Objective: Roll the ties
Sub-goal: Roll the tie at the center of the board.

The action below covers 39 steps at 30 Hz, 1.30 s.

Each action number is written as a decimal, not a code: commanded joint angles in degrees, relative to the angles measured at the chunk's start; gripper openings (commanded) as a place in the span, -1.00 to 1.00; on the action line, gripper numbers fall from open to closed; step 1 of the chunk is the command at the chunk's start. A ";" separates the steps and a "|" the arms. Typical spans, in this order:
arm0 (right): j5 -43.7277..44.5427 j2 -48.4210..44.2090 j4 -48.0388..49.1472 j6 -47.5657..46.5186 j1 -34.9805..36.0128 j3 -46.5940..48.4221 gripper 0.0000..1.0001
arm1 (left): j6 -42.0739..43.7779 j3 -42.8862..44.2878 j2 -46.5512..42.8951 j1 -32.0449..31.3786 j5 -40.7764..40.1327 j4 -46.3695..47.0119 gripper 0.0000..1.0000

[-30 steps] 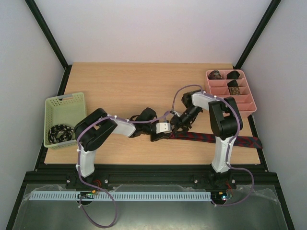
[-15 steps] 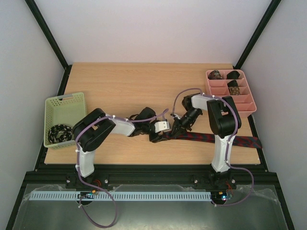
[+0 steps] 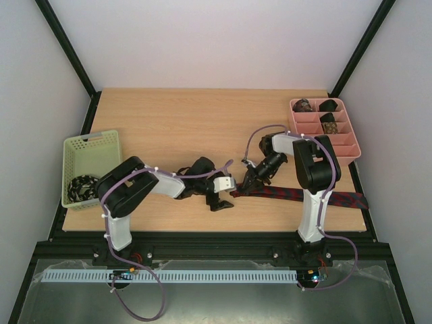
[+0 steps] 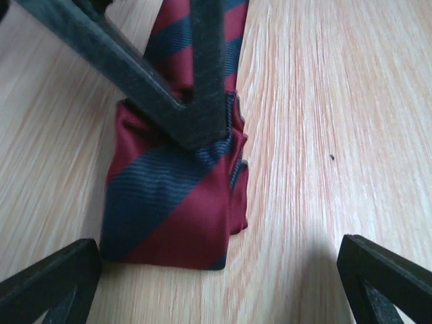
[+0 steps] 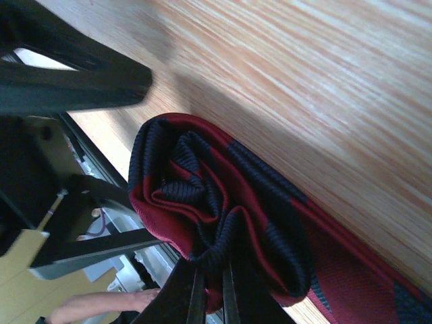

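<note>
A dark red tie with navy stripes [image 3: 297,195] lies along the table's front right, its left end rolled into a small coil [image 5: 216,202]. My right gripper [image 3: 241,188] is shut on that coil, its fingers [image 5: 209,297] pinching the coil's edge. In the left wrist view the coil [image 4: 172,202] rests on the wood with the right gripper's dark fingers [image 4: 196,101] pressed down on it. My left gripper [image 4: 219,287] stands open just short of the coil, apart from it, holding nothing. It sits left of the coil in the top view, left gripper [image 3: 227,193].
A pink divided tray [image 3: 345,150] at the back right holds several rolled ties. At the left edge stands a pale green mesh basket [image 3: 91,145] with a black-white tie [image 3: 84,185] inside. The tie's wide end reaches the table's right edge [image 3: 361,200].
My left gripper opened, let go of the rolled end and drew back to the left. My right gripper closed on the coil and stayed almost where it was.
</note>
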 commanded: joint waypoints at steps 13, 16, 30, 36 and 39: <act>-8.53 2.85 -4.52 -4.37 -0.24 3.22 -0.97 | -3.12 3.93 11.20 -2.27 -0.66 13.04 0.52; -10.24 2.88 -5.23 -5.11 -0.24 3.22 -0.97 | -3.32 3.71 11.45 -2.20 -1.05 11.50 0.17; -6.46 3.46 -3.25 -3.90 -2.85 0.51 -0.67 | -0.54 -3.51 5.51 1.13 -0.59 3.46 -0.49; -3.75 3.88 -0.93 -2.63 -2.83 -1.42 -0.97 | -0.32 -2.65 5.67 1.11 -0.64 2.65 -0.49; -6.33 3.01 -2.99 -4.18 -2.79 -0.36 -0.48 | -0.17 -2.17 5.99 1.11 -0.63 2.11 -0.49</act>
